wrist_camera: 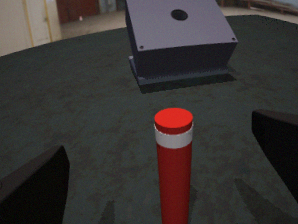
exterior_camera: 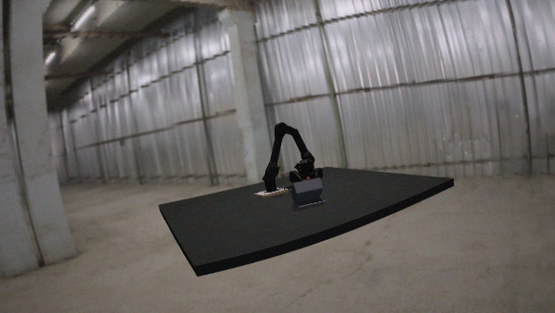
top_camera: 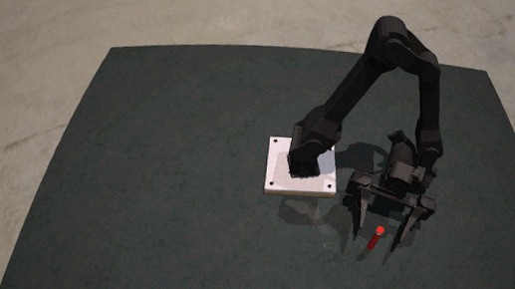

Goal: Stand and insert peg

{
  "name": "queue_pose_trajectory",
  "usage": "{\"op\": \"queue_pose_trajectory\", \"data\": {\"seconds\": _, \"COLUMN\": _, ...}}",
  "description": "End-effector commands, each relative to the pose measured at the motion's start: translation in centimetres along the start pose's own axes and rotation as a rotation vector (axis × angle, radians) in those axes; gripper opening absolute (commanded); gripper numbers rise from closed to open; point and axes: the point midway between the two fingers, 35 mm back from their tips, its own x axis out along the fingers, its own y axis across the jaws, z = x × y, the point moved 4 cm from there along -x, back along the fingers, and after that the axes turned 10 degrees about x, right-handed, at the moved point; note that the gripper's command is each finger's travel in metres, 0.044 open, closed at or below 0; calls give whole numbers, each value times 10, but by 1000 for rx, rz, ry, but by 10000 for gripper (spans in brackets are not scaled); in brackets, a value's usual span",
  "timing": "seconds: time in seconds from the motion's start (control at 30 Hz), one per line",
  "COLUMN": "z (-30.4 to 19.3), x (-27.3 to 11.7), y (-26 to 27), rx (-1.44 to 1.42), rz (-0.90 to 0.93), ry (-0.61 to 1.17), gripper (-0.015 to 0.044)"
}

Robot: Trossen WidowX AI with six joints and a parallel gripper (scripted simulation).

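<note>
The red peg (top_camera: 374,240) (wrist_camera: 175,180) stands upright on the table, with its white band (wrist_camera: 174,139) near the top and its plain end down. My gripper (top_camera: 374,243) (wrist_camera: 161,138) is wide open, one finger on each side of the peg, with a gap on both sides. In the wrist view the peg's lower end is cut off by the frame's edge. The grey sloped panel (exterior_camera: 307,192) (wrist_camera: 155,27) stands beyond the peg, its single dark hole (wrist_camera: 179,15) in the sloped face. The panel is outside the top view.
The arm's white base plate (top_camera: 277,174) (exterior_camera: 261,194) sits on the dark table (top_camera: 165,174) (exterior_camera: 229,229), to the left of the peg in the top view. The panel has a low foot flange (wrist_camera: 185,76) along its bottom.
</note>
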Motion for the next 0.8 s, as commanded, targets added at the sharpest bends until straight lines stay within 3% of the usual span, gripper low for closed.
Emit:
{"op": "queue_pose_trajectory", "data": {"seconds": 0.0, "z": 0, "x": 0, "y": 0, "rx": 0, "rz": -1, "ry": 1, "gripper": 440}}
{"op": "queue_pose_trajectory", "data": {"seconds": 0.17, "z": 8, "x": -2, "y": 4, "rx": -8, "rz": 1, "ry": 2, "gripper": 440}}
{"op": "queue_pose_trajectory", "data": {"seconds": 0.53, "z": 156, "x": -24, "y": 17, "rx": -126, "rz": 31, "ry": 12, "gripper": 440}}
{"op": "queue_pose_trajectory", "data": {"seconds": 0.77, "z": 159, "x": -24, "y": 16, "rx": -129, "rz": 27, "ry": 16, "gripper": 440}}
